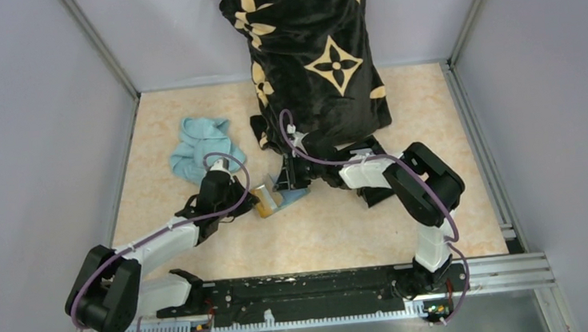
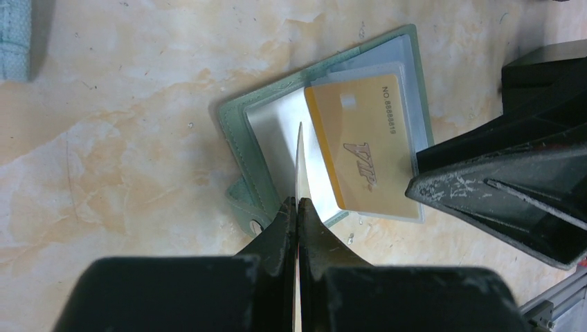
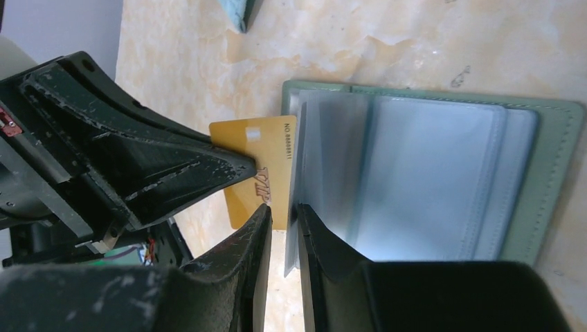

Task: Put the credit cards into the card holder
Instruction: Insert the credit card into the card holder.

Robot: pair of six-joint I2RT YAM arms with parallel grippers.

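Note:
The sage-green card holder lies open on the table, its clear sleeves facing up; it also shows in the right wrist view. A tan-orange card lies flat on a sleeve and sticks out past its edge. My left gripper is shut on a thin orange-gold card, seen edge-on, its far end over the holder's open fold. My right gripper is narrowly open, with a sleeve's edge between the jaws, beside the orange card. In the top view both grippers, left and right, meet at the holder.
A light blue cloth lies at the back left. A black fabric with gold flowers hangs over the back middle, down to the right arm. Grey walls enclose the table. A black rail runs along the near edge.

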